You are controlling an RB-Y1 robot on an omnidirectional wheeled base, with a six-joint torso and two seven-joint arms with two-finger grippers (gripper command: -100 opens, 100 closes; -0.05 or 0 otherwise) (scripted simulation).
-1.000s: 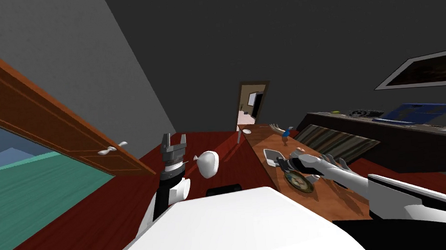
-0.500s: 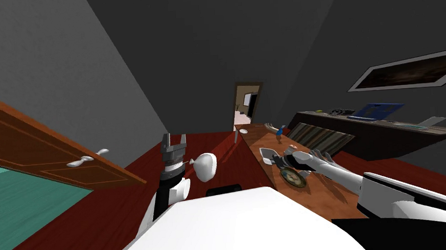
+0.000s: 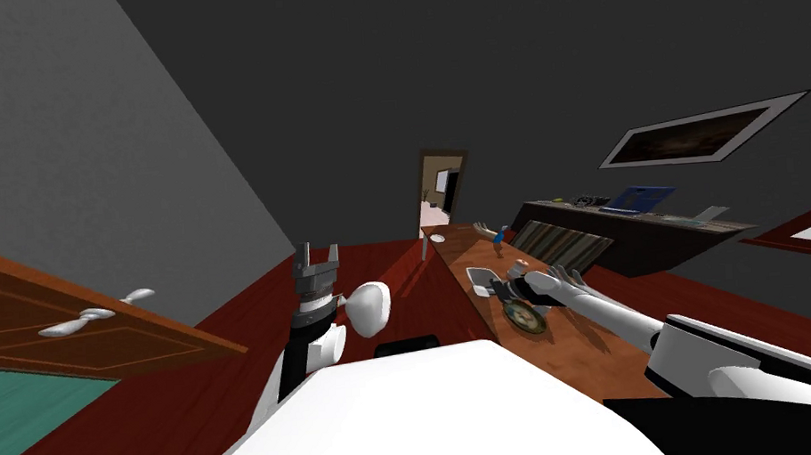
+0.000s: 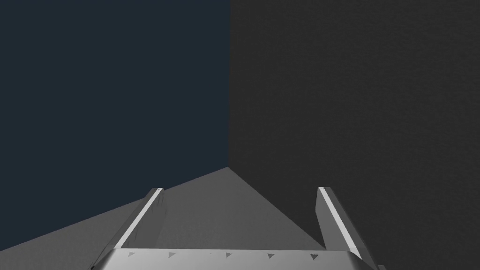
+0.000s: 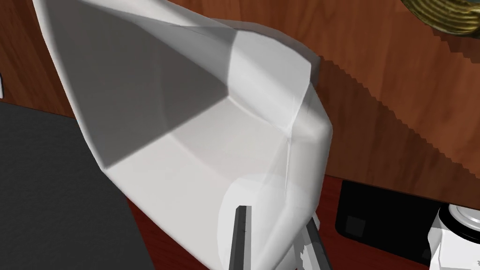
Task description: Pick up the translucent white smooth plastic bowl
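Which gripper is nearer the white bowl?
Right. The right gripper clamps the bowl by its wall; the left gripper stands open, raised over the floor, well apart from it.

- The left gripper (image 3: 317, 255) had two thin, light grey blade fingers (image 4: 143, 218) with paler edges.
- Its base (image 4: 225, 257) was pale grey, marked with a row of small dark triangles.
- The left forearm (image 3: 293, 362) was black, with a ribbed grey wrist collar (image 3: 313, 300) and a white rounded shell (image 3: 370, 305).
- The right forearm (image 3: 611, 317) was a light grey tube ending in a white boxy segment (image 3: 717, 364).
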